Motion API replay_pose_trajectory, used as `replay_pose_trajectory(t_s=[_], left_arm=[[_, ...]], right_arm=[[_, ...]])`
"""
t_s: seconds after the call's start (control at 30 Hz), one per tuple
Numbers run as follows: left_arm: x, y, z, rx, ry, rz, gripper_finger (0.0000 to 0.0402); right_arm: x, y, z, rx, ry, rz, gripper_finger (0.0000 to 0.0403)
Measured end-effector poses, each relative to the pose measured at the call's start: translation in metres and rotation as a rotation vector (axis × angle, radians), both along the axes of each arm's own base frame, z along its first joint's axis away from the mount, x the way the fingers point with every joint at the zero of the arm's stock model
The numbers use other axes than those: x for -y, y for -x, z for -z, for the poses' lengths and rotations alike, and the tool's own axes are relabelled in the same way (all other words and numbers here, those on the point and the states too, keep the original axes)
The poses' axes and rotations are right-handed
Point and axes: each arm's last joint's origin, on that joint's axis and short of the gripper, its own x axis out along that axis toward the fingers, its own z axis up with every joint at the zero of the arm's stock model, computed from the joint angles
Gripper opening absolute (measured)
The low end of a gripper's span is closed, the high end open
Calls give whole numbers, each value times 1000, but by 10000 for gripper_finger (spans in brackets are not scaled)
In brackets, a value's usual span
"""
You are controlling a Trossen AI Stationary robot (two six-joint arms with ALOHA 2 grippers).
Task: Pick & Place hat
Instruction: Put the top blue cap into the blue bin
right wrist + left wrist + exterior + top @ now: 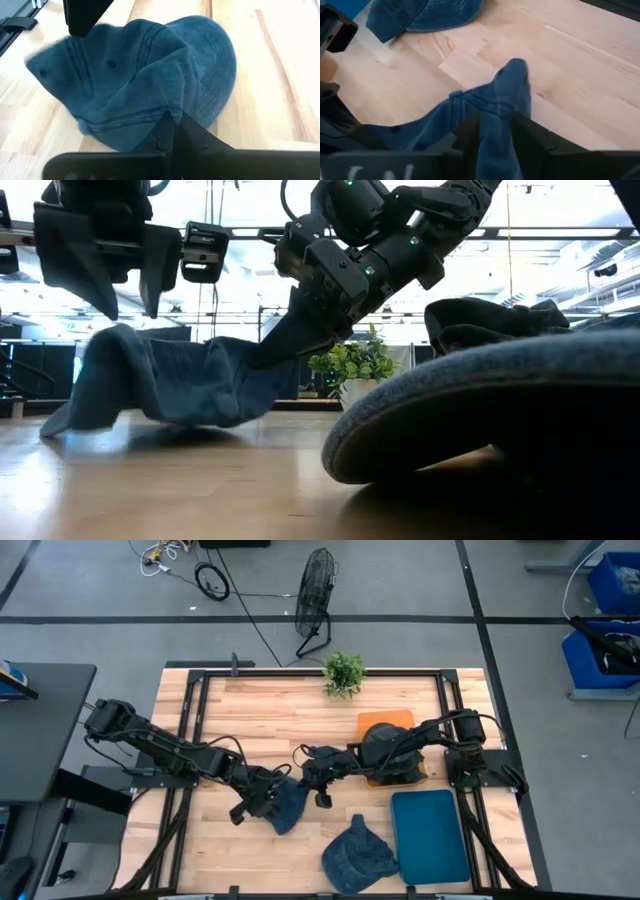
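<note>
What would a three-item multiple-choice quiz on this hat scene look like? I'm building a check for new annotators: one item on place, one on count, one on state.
1. Where is the potted plant?
A. at the table's far edge
B. on the blue tray
C. beside the left arm's base

2. How many blue hats lie on the wood?
A. one
B. two
C. four

3. What is the left pincer doing?
A. hanging open above bare wood
B. opening over the held hat
C. resting on the tray

Key: 1 A, the high view shows it at the far edge; 2 B, the held hat plus the front hat; 3 B, the left wrist view shows its fingers parted. The right pincer grips the same hat.
</note>
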Motion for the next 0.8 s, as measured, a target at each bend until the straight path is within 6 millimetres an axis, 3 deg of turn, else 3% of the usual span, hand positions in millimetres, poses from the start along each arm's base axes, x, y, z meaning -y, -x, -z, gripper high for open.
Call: replay_pose_trajectory(t_s=[0.17, 0.37, 0.6, 0.7, 0.8], left_arm=[[-1, -1, 0, -3, -13, -55, 150], [-2, -1, 0, -11, -4, -105, 153], [-2, -2, 0, 1, -18, -124, 143], [-3, -2, 0, 10, -42, -148, 143], [-4, -2, 0, 19, -63, -171, 143]], right_arm=[[2, 9, -16, -41, 33, 40, 6], [2, 40, -74, -169, -8, 116, 6], [-25, 104, -162, -236, 12, 119, 5], [-38, 137, -189, -275, -26, 175, 5], [-52, 169, -202, -345, -127, 216, 5]])
